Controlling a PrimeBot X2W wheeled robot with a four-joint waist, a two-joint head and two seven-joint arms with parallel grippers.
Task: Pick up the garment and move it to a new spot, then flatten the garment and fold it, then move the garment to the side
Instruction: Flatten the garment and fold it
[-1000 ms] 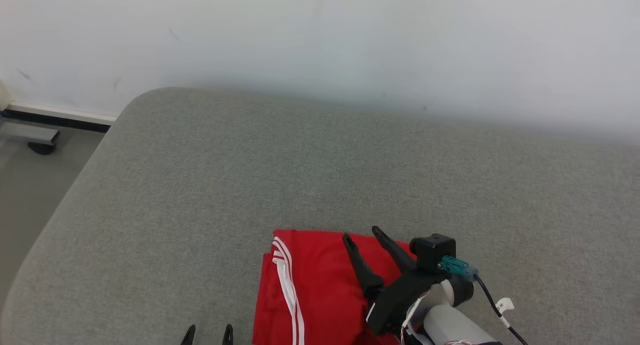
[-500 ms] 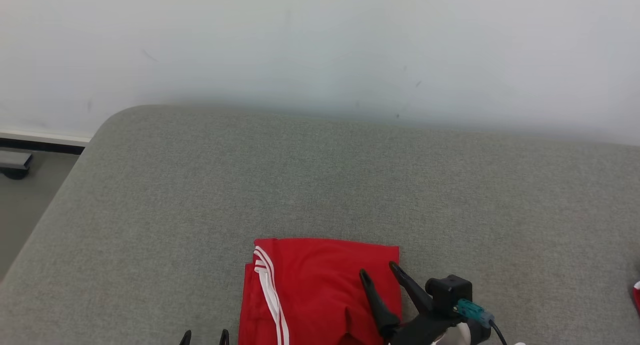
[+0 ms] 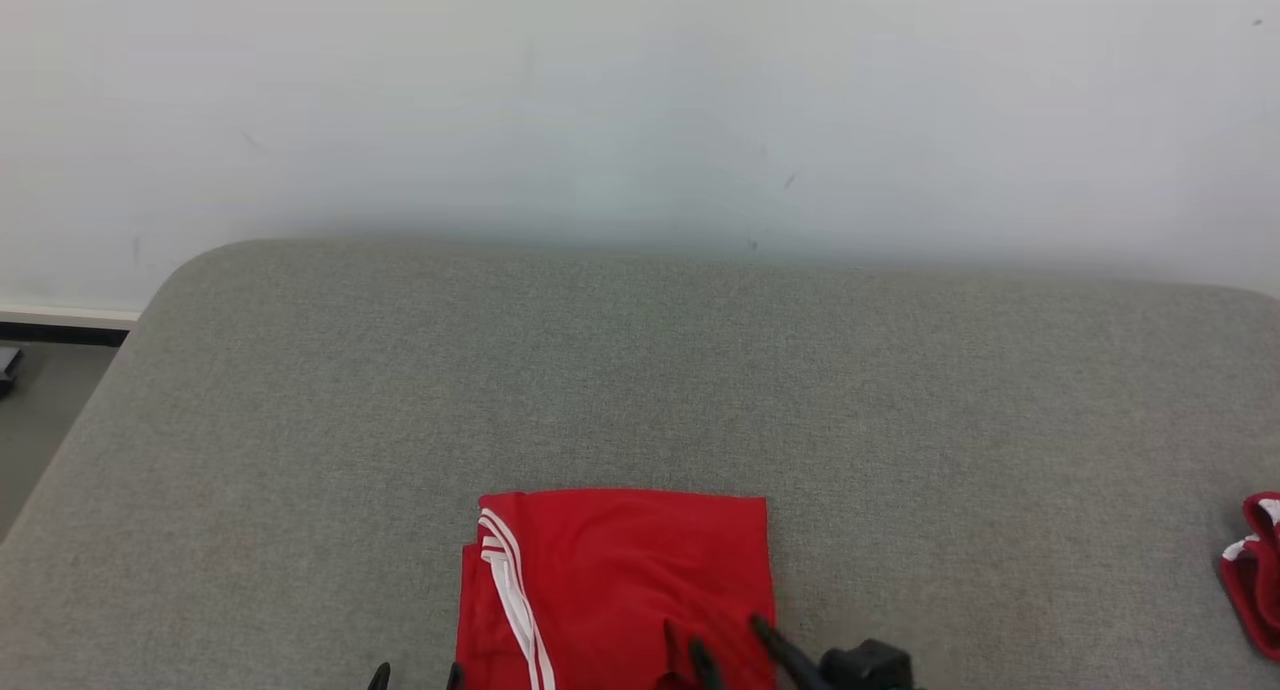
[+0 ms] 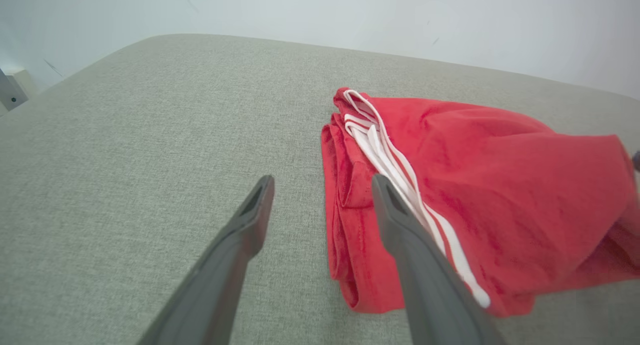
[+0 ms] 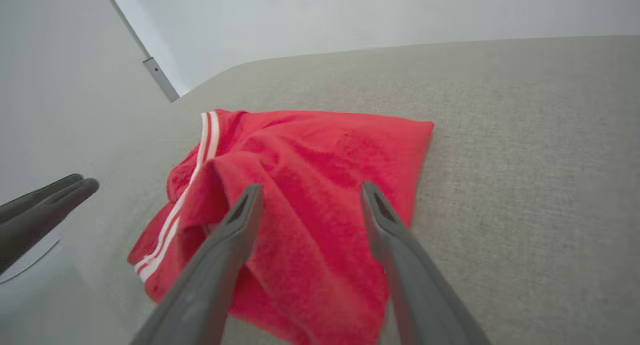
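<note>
Head view: garment (image 3: pixel 620 580) lower part cut by bottom edge, 6 o'clock. My left gripper (image 3: pixel 417 674) and right gripper (image 3: pixel 728 638) cut there too, tips showing. Red cloth (image 3: pixel 1255 570) at 4 o'clock cut by right edge; kind unclear.

The garment (image 3: pixel 620 580), red and folded into a compact, roughly rectangular stack, is lying flat on the grey padded surface (image 3: pixel 640 370). It is sitting in the near part of that surface, slightly left of the middle and well apart from the far edge and both side edges. Two narrow white stripes (image 3: pixel 512 600) are running side by side down its left side, starting at the far left corner. Its far edge is lying straight, with a square far right corner. Stacked layers are showing along the left side, and the near right part is bulging in loose wrinkles.
</note>
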